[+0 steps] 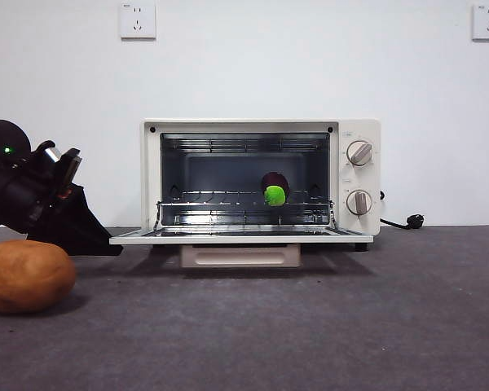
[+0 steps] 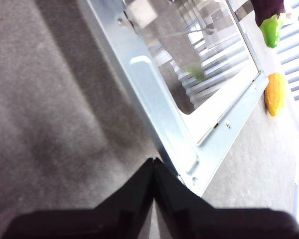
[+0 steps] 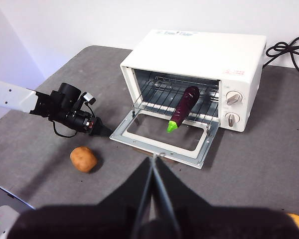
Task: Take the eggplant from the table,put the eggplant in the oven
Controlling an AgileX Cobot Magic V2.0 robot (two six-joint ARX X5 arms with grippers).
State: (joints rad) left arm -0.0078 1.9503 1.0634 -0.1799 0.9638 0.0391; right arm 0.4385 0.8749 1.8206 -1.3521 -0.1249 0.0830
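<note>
Inside the oven (image 3: 199,64), the eggplant (image 3: 183,107) lies on the wire rack, stem cap toward the lowered door. Left tool (image 3: 100,131), jaws closed and empty, sits at the door's left corner; right tool (image 3: 154,164) closed, empty, raised above the desk (image 1: 310,326).

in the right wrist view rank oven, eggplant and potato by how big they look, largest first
1. oven
2. eggplant
3. potato, shorter than the eggplant but rounder; it lies nearer the camera, so true size is unsure.
</note>
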